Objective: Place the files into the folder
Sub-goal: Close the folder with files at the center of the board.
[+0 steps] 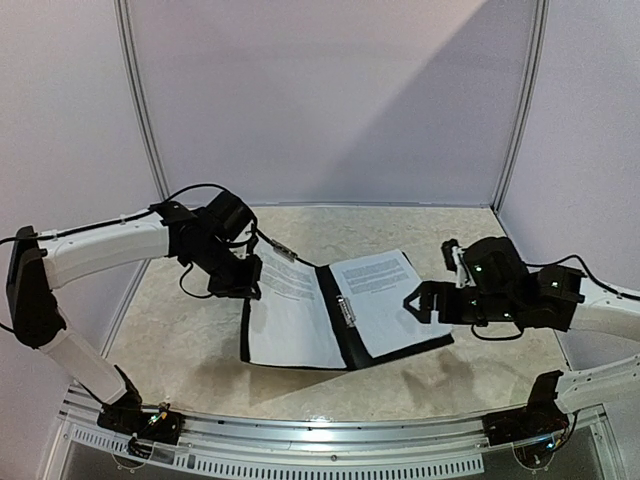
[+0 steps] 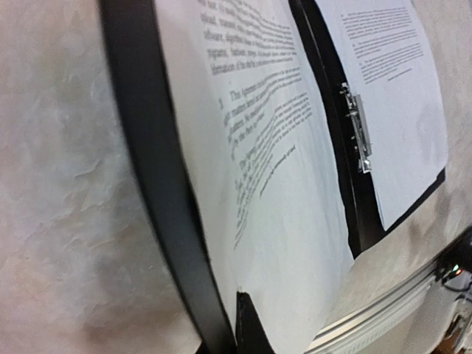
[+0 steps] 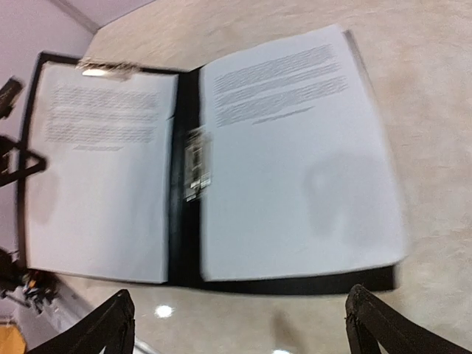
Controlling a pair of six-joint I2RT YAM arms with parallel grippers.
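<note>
The folder [image 1: 332,330] lies open between the claws and looks stiff and flat. The files [image 1: 385,300], light floppy sheets, rest on both covers. The left claw [image 1: 238,282] pinches the cover edge beneath it, the likely handhold; the right claw [image 1: 418,300] hangs spread.

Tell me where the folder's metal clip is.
Top view: the metal clip lies on the open folder's spine, between the left sheet and right sheet.

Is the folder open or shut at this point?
Open: the folder is spread wide, a printed sheet on each cover, metal clip exposed at the spine.
</note>
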